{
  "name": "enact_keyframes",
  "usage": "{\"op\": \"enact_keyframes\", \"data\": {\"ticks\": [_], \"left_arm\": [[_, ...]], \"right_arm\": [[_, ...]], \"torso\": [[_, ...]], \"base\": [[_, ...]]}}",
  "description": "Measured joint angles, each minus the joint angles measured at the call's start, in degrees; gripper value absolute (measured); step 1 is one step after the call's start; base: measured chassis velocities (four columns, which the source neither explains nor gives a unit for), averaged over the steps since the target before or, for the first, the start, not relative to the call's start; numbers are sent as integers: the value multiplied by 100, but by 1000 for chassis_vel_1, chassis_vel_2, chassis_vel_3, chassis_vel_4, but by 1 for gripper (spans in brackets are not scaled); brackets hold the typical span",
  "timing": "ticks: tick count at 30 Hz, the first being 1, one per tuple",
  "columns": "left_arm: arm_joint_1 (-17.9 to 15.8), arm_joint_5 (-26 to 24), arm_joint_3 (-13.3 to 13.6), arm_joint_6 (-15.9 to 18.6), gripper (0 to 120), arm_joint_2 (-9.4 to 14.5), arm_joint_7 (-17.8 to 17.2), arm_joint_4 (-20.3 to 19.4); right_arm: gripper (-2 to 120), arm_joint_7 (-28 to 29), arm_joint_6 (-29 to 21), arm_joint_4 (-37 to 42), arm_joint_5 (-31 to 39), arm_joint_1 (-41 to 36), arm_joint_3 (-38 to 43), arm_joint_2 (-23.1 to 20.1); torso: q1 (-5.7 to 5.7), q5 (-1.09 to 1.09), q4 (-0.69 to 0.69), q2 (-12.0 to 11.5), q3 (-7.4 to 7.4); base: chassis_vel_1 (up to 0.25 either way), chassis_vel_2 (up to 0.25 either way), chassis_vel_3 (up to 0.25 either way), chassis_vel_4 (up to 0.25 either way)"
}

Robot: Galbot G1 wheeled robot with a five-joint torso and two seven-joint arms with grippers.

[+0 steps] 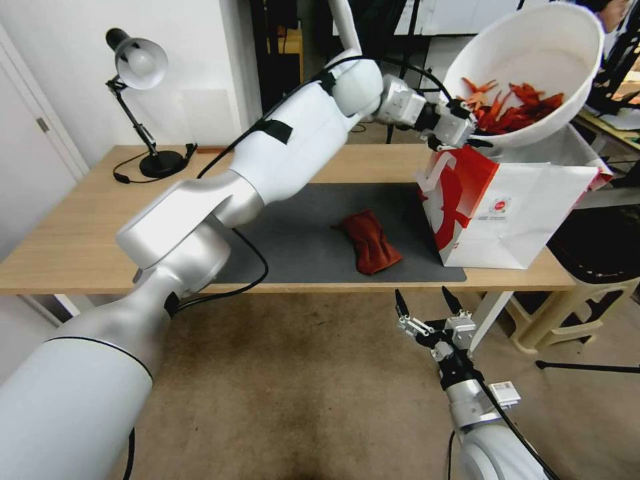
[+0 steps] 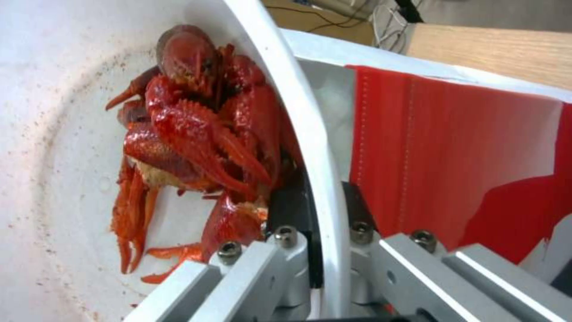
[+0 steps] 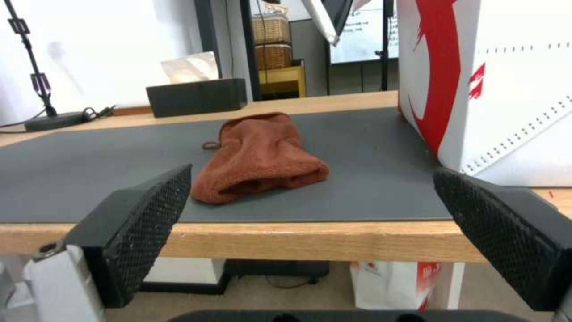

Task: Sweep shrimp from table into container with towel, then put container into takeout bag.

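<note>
The left claw [image 1: 475,135] was pinching the rim of the bowl [image 1: 533,47], one finger inside the wall and one outside, as the left wrist view showed plainly. It held the bowl up in the air, tilted steeply toward the robot, directly over the open mouth of the bag [image 1: 520,220]. The shrimp [image 1: 513,110] had slid down to the low side of the bowl, bunched right against the inner finger.

So the sweeping looked finished: I saw no shrimp on the mat [image 1: 300,247], and the towel [image 1: 370,241] lay crumpled there, below and to the robot's left of the claw, well apart from it. What was left, I judged, was lowering the bowl into the bag and letting go. With that tilt, I would have worried about shrimp spilling over the rim.

The right claw [image 1: 430,301] hung spread and empty off the near edge of the table [image 1: 80,233], low and well away from the bowl.

The left wrist view gave the grip and the bag's red panel [image 2: 447,147] just beyond the bowl wall. The right wrist view added a black tissue box [image 3: 196,96] behind the towel, hidden by the left arm from the head. Only the head view set the bowl above the bag.
</note>
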Motion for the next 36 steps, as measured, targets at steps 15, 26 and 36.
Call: {"op": "enact_keyframes", "data": {"ticks": [15,26,36], "left_arm": [[-55,4,238,88,4,20,-244,-39],[-93,8,312,121,41,26,-445,-54],[-89,-123,380,145,81,27,-702,-69]], "right_arm": [[100,-29,52,-39,17,7,38,0],[100,-37,75,-75,16,31,35,12],[100,-37,74,-74,19,47,37,-9]], "torso": [[0,0,0,0,0],[0,0,0,0,0],[0,0,0,0,0]], "base": [[0,0,0,0],[0,0,0,0],[0,0,0,0]]}}
